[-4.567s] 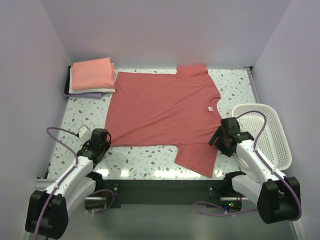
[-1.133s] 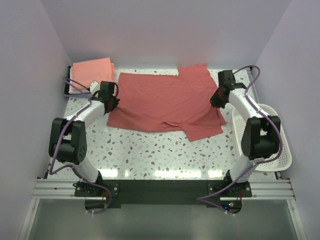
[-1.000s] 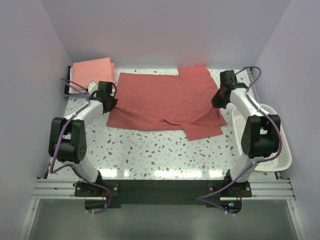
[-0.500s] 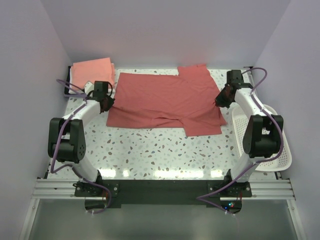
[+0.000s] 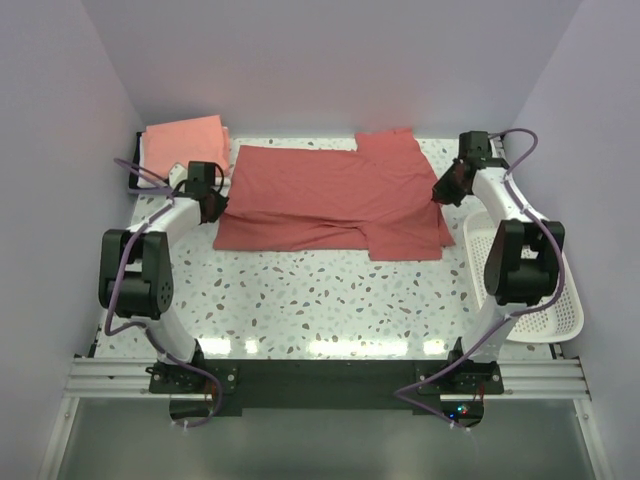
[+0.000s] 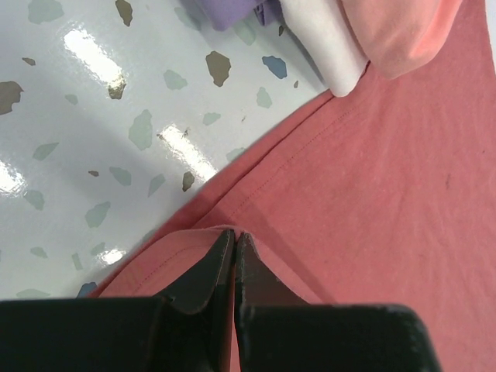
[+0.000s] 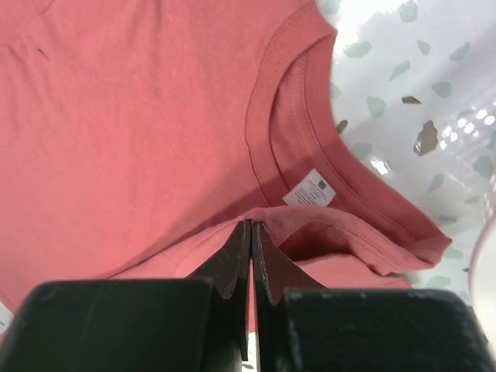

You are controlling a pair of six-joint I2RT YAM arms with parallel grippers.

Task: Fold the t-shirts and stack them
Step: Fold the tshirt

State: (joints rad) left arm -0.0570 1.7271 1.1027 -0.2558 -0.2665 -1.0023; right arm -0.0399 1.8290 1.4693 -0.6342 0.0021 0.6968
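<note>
The dusty-red t-shirt (image 5: pixel 320 190) lies across the back half of the table, its near part doubled over onto the rest. My left gripper (image 5: pixel 213 205) is shut on a raised fold of the shirt's left edge (image 6: pixel 194 240). My right gripper (image 5: pixel 445 192) is shut on a pinch of red cloth (image 7: pixel 310 221) just below the collar and its white neck label (image 7: pixel 314 188). A folded stack sits at the back left, with a salmon-pink tee (image 5: pixel 185 138) on top, and a white one (image 6: pixel 322 46) and a lavender one (image 6: pixel 229 9) under it.
A white lattice basket (image 5: pixel 545 290) stands at the right edge, beside the right arm. The terrazzo tabletop (image 5: pixel 320 300) runs between the shirt and the arm bases. Purple walls close in the back and both sides.
Both grippers have moved well back and up a little, still shut on the shirt. The folded-over part has been pulled flatter and its near edge straighter. Earlier the shirt lay fully spread.
</note>
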